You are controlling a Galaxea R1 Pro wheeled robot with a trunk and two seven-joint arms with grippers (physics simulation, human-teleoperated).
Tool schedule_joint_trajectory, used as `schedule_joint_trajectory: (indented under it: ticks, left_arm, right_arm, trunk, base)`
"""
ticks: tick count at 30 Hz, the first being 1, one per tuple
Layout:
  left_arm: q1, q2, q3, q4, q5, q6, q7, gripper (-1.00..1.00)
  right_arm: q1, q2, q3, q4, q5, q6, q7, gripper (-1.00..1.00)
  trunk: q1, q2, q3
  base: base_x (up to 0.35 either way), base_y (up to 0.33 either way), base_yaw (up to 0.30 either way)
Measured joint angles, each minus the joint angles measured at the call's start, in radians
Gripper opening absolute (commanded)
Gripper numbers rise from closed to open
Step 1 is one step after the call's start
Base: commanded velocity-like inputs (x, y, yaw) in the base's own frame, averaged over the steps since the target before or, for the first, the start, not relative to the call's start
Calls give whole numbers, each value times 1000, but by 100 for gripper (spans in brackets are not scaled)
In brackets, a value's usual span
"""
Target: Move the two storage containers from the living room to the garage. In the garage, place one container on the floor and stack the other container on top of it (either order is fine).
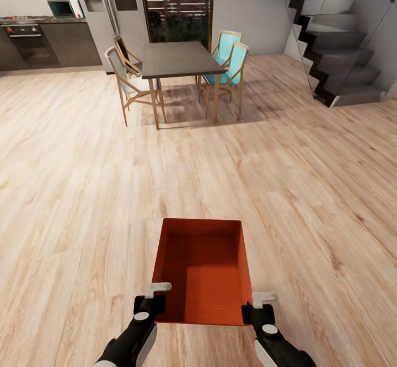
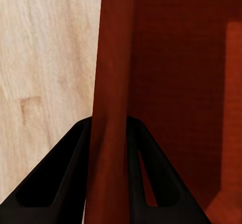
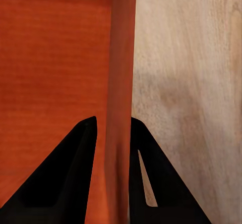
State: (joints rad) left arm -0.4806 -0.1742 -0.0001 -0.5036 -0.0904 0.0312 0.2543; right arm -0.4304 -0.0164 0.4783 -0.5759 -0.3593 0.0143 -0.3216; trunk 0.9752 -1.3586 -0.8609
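- the left gripper [image 1: 156, 296] pinched the left wall of the storage container [image 1: 203, 270], and the right gripper [image 1: 255, 307] pinched its right wall.
- the bin hung near the robot, above the wood floor [image 1: 71, 190].
- carrying step, i think; next, drive to the garage, holding tight.

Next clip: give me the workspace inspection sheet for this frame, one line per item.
Surface: light wood-plank floor.
Job's things: one orange-red storage container, open-topped, held level in front of the robot by both side walls.
Clutter: nothing seen.
Grippers: left gripper and right gripper each shut on a container wall, fingers either side of it.
Cables: nothing seen.
Surroundings: dining table with chairs, staircase, kitchen counter.
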Motion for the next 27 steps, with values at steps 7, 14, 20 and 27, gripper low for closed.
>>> schedule_joint_trajectory:
  ticks: [7,14,20,27]
  left_arm:
    - [0,0,1,0,1,0,0,-100]
    - [0,0,7,8,2,1,-1,-100]
    - [0,0,17,25,0,-1,-4,-100]
    - [0,0,13,26,1,0,-1,-100]
  right_arm:
    - [0,1,-8,-2,6,3,3,-100]
    - [0,2,-5,-3,7,14,1,-100]
    - [0,3,-2,9,9,19,6,-100]
    - [0,5,-6,16,9,14,10,-100]
  trunk:
    - [0,0,0]
    - [0,0,0]
    - [0,0,-1]
    - [0,0,-4]
  base:
    - [1,0,-145]
    - [0,0,-272]
    - [0,0,-279]
    - [0,0,-278]
